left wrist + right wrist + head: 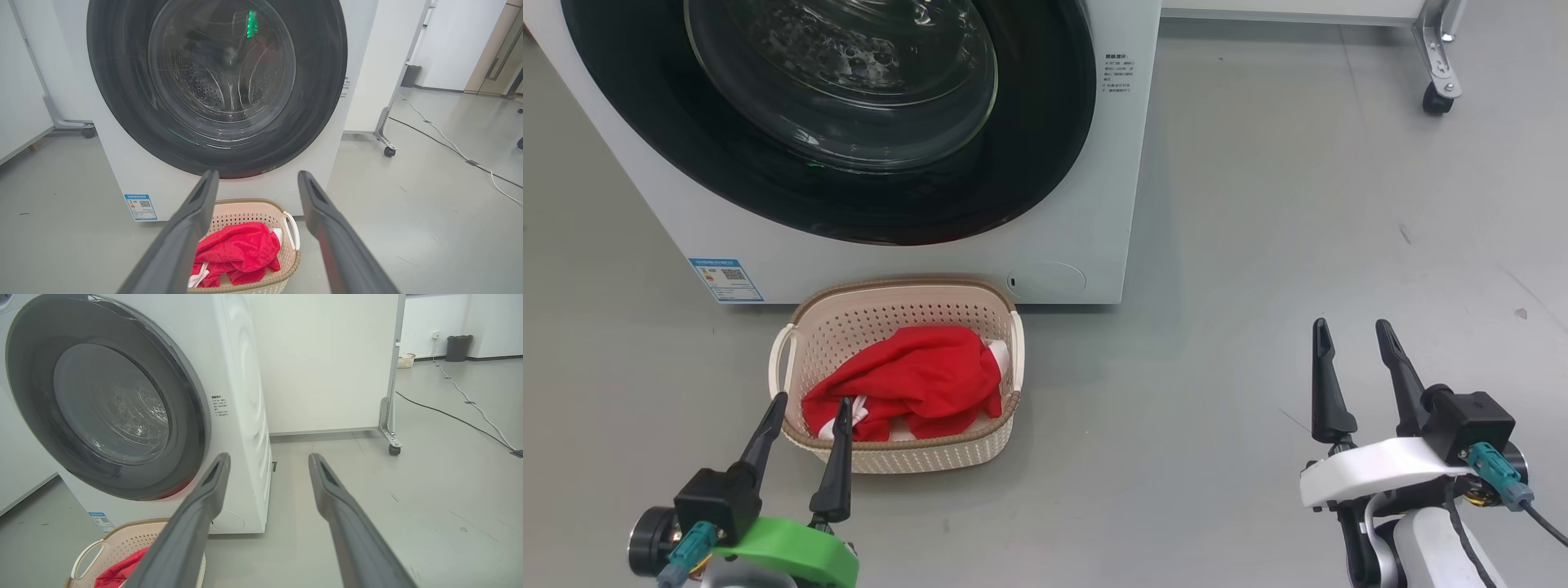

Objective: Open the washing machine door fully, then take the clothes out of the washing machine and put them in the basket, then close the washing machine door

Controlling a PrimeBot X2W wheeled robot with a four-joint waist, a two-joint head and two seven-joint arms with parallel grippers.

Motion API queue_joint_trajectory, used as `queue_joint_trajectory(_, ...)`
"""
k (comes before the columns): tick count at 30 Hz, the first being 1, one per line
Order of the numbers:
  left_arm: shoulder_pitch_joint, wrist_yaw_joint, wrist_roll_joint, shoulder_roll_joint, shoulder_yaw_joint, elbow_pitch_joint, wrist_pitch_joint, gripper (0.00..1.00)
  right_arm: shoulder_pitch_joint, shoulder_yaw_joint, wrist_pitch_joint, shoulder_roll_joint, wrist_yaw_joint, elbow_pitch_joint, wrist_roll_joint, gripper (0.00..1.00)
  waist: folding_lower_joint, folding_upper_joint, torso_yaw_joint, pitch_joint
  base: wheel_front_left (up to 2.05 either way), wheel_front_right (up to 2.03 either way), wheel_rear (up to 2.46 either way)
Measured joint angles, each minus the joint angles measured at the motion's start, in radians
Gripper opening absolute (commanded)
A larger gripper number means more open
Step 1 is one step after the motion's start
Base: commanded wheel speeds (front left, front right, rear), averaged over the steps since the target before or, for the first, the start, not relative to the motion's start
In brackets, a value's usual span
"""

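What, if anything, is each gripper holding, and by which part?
Nothing is held. The left gripper and right gripper are both open and empty; the clothes lie in the basket.

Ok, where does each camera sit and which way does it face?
Head view: up high, facing down at the white washing machine and small cream perforated basket; left hand and right hand show.
Left wrist view: low, squarely facing the closed black-rimmed glass door; own fingers.
Right wrist view: low, facing it obliquely; own fingers.
All share basket with red clothes.
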Motion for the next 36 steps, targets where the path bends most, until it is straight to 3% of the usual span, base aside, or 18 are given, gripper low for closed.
queue_joint_trajectory(18,0.0,-0.002,-0.012,-0.001,0.007,-0.005,0.0,1.0,0.002,0.0,0.0,0.001,0.008,0.001,0.0,1.0,0.0,0.0,0.002,-0.003,0.0,0.0,0.0)
queue_joint_trajectory(19,0.001,-0.001,-0.011,-0.002,0.004,0.003,0.0,0.0,0.003,0.0,0.001,0.002,0.008,0.01,0.0,0.0,0.0,0.0,0.002,-0.003,0.0,0.0,0.0)
queue_joint_trajectory(26,0.025,-0.001,-0.016,-0.014,-0.001,0.057,0.008,0.0,0.051,0.003,0.001,0.017,0.008,0.061,0.007,0.0,0.0,0.0,0.002,-0.003,0.0,0.0,0.0)
queue_joint_trajectory(36,0.024,-0.001,-0.147,-0.014,0.027,0.061,0.044,0.0,0.051,-0.006,0.021,0.017,0.009,0.056,0.134,0.0,0.0,0.0,0.002,-0.011,0.0,0.0,0.0)
